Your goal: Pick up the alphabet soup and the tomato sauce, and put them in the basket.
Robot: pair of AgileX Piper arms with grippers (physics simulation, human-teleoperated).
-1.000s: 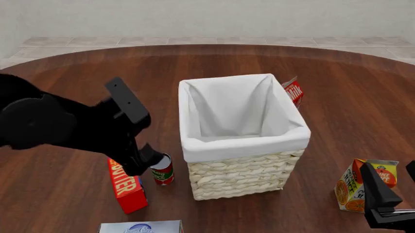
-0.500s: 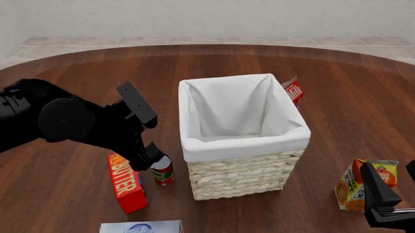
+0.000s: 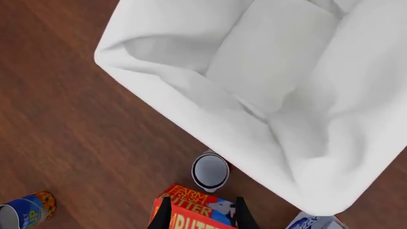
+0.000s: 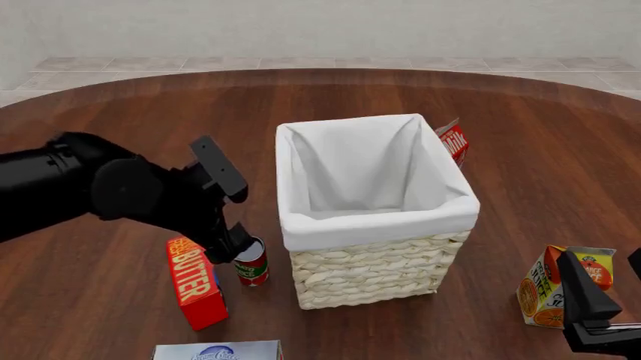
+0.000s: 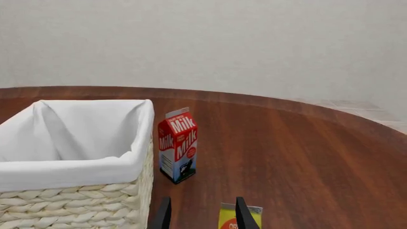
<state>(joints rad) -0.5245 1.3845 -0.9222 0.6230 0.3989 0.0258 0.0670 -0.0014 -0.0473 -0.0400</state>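
The left gripper hangs spread above the butter box, holding nothing. It has drifted right toward the tomato sauce; the right gripper stays spread

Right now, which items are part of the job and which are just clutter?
Job:
tomato sauce
alphabet soup
basket

Clutter:
butter box
milk carton
orange juice carton
blue-white box

A cream wicker basket with white cloth lining stands on the brown wooden table. A red-and-white milk carton stands just beside it.
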